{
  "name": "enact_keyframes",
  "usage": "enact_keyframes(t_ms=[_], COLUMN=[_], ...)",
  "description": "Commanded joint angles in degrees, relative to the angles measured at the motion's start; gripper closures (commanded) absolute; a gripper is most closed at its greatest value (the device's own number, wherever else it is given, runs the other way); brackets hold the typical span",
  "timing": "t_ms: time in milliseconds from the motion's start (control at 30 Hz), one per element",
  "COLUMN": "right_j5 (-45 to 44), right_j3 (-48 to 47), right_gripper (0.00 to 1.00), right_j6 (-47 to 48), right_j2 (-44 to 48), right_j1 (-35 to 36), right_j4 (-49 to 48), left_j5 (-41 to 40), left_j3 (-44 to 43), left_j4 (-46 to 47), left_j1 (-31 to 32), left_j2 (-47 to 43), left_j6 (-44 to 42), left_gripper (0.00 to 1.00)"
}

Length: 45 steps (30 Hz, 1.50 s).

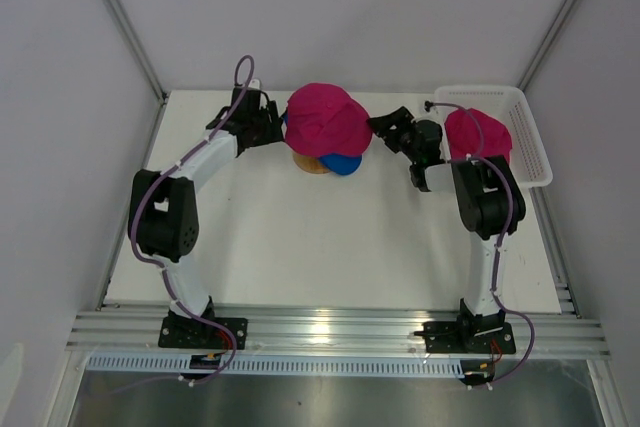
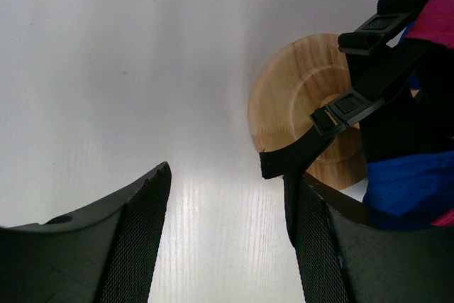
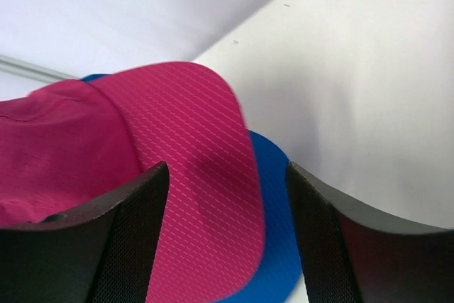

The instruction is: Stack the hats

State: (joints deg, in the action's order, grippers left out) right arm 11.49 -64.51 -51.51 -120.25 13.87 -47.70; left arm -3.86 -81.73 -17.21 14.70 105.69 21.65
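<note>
A magenta-pink hat (image 1: 324, 120) lies on top of the royal blue hat (image 1: 343, 163), both on the tan wooden stand (image 1: 312, 165) at the back middle. A second magenta hat (image 1: 478, 133) lies in the white mesh basket (image 1: 530, 142). My left gripper (image 1: 272, 124) is open and empty just left of the stack; its view shows the stand's base (image 2: 301, 101), black straps (image 2: 333, 118) and blue fabric (image 2: 404, 186). My right gripper (image 1: 385, 127) is open and empty just right of the stack; its view shows the pink brim (image 3: 198, 175) over the blue brim (image 3: 273, 232).
The basket stands at the back right corner of the white table (image 1: 330, 247). Grey walls close in the back and both sides. An aluminium rail (image 1: 340, 332) runs along the near edge by the arm bases.
</note>
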Motion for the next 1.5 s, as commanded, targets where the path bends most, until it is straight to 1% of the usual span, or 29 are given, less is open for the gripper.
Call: enact_keyframes(t_ms=[0,67,267,367,400,467,500,567,600,667,700,733,767,967,1133,1167,1200,1233,1300,1367,1400,1467], right_j5=[3.3,4.0,3.5,4.7,5.1,6.2,6.5,7.5,7.9,8.1,8.4,8.5,8.6,9.7,10.8,10.7,10.6,10.3,9.5,9.0,8.6,7.9], right_j3=[-3.5,-4.0,-6.0,-6.5,-6.5,-6.2,-5.9,-5.6,-5.4,-4.6,-3.4,-2.8,-2.1,3.0,6.2,6.9,7.3,7.6,8.1,8.2,7.9,7.3], right_gripper=[0.31,0.31,0.32,0.37,0.43,0.5,0.56,0.62,0.69,0.77,0.89,0.96,1.0,1.0,1.0,1.0,0.96,0.9,0.75,0.68,0.63,0.59], right_j6=[-0.7,-1.4,-1.0,-2.4,-3.2,-4.8,-5.3,-5.6,-5.5,-5.5,-5.6,-5.7,-5.8,-6.0,-6.0,-5.5,-5.0,-4.3,-2.2,0.1,0.8,2.3], right_j2=[-2.4,-3.4,-5.6,-7.2,-7.5,-7.8,-7.9,-7.6,-7.4,-6.8,-6.2,-6.0,-5.6,-3.2,-1.5,-0.8,-0.4,0.1,1.8,3.0,4.2,5.2], right_j1=[0.4,0.5,1.5,0.8,0.6,0.3,0.1,0.0,0.0,0.0,0.0,0.0,0.0,0.0,0.5,0.5,0.5,0.5,0.4,0.0,-0.2,-0.8], right_j4=[-7.0,-8.7,-6.4,-6.9,-7.1,-9.3,-9.9,-10.7,-10.9,-11.5,-11.9,-12.3,-12.6,-14.5,-15.1,-14.7,-14.4,-13.4,-11.8,-9.5,-8.8,-6.0], left_j5=[1.3,1.5,1.6,2.0,2.2,2.5,2.5,2.7,2.7,2.6,2.6,2.5,2.5,3.2,3.4,5.0,5.5,5.7,6.2,6.8,7.0,7.6], left_j3=[-0.4,-1.3,-3.8,-4.7,-4.9,-5.3,-5.4,-6.1,-6.2,-7.2,-7.5,-8.3,-9.0,-14.2,-22.0,-24.2,-25.5,-27.3,-28.6,-27.7,-27.5,-27.2], left_j4=[0.4,0.2,-0.8,-1.2,-1.3,-1.2,-1.2,-1.4,-1.5,-1.7,-1.8,-1.9,-2.2,-3.8,-6.0,-7.3,-8.0,-8.7,-9.7,-9.4,-9.2,-9.3], left_j1=[-0.7,-0.8,-1.2,-1.3,-1.3,-1.3,-1.3,-1.3,-1.3,-1.3,-1.3,-1.3,-1.4,-1.7,-1.7,-1.7,-1.7,-1.7,-1.7,-1.6,-1.6,-1.6], left_j2=[-0.7,-0.6,-0.5,-0.4,-0.4,-0.3,-0.3,0.0,0.0,0.2,0.3,0.4,0.6,2.1,6.0,6.8,7.6,9.2,10.0,10.0,9.9,10.1], left_j6=[1.2,1.4,1.2,1.2,1.1,1.2,1.3,1.3,1.4,1.4,1.3,1.2,1.2,0.5,-0.5,-0.6,-0.8,-1.0,-1.2,-1.1,-1.6,-2.2], left_gripper=[0.32,0.32,0.32,0.32,0.32,0.32,0.32,0.32,0.32,0.32,0.32,0.32,0.32,0.32,0.31,0.31,0.32,0.32,0.32,0.32,0.32,0.32])
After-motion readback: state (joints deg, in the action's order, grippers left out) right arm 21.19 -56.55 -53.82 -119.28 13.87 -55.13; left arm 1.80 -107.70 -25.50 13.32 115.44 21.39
